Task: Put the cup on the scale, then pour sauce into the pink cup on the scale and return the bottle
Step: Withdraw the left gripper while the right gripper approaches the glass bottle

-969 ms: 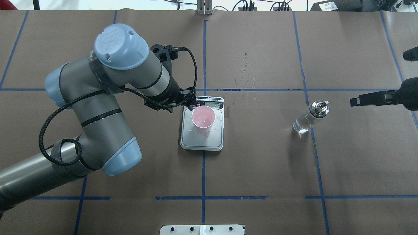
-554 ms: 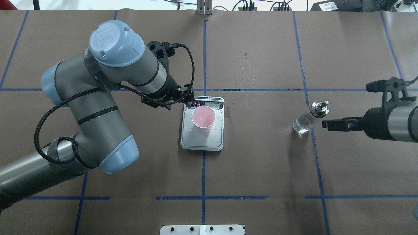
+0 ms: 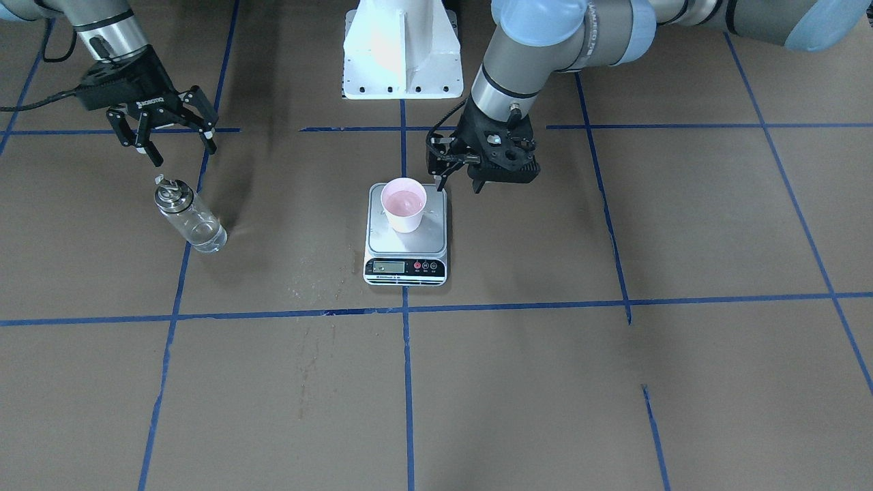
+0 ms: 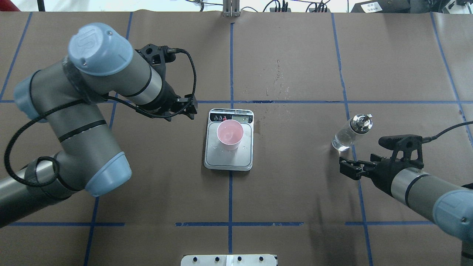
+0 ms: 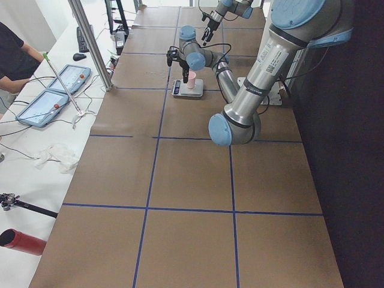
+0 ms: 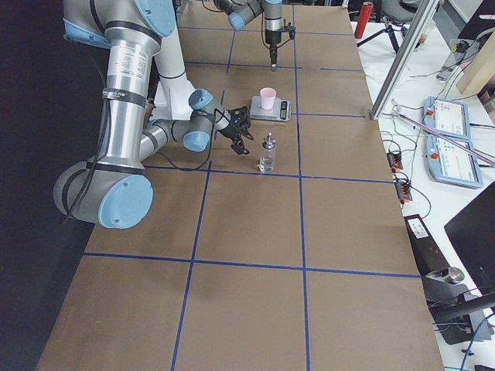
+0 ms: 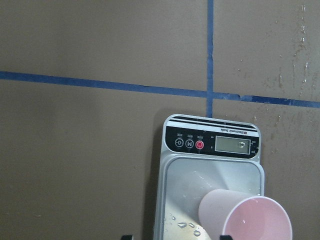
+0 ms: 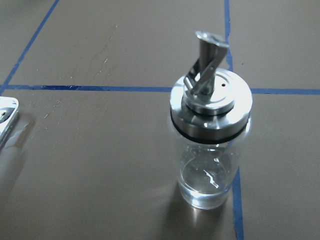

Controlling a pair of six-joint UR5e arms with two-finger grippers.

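Both arms have moved since the earlier overhead pictures. Then the left gripper point(image 4: 186, 109) sat right by the top edge of the scale point(image 4: 229, 157); now it is pulled away to the left of it, out over the brown counter point(image 4: 295, 192), and touches nothing. In the front view this gripper point(image 3: 455, 179) hangs just right of the scale's back corner, with its fingers spread and empty. The right gripper point(image 4: 347, 168) was at the far right edge before; now it sits lower in the frame, just below the bottle point(image 4: 349, 133). In the front view, at the upper left, the right gripper point(image 3: 176, 146) has its fingers spread wide, just above the bottle's silver cap, not touching it.

The cup point(image 4: 230, 134) stands upright on the scale's silver plate, close to the black strip with the buttons. Small drops of water lie on the plate next to it. The bottle stands upright on the counter at the right, well apart from the scale, on a blue tape line point(image 4: 360, 199). A little sauce point(image 8: 209, 192), clear like water, sits at its bottom.
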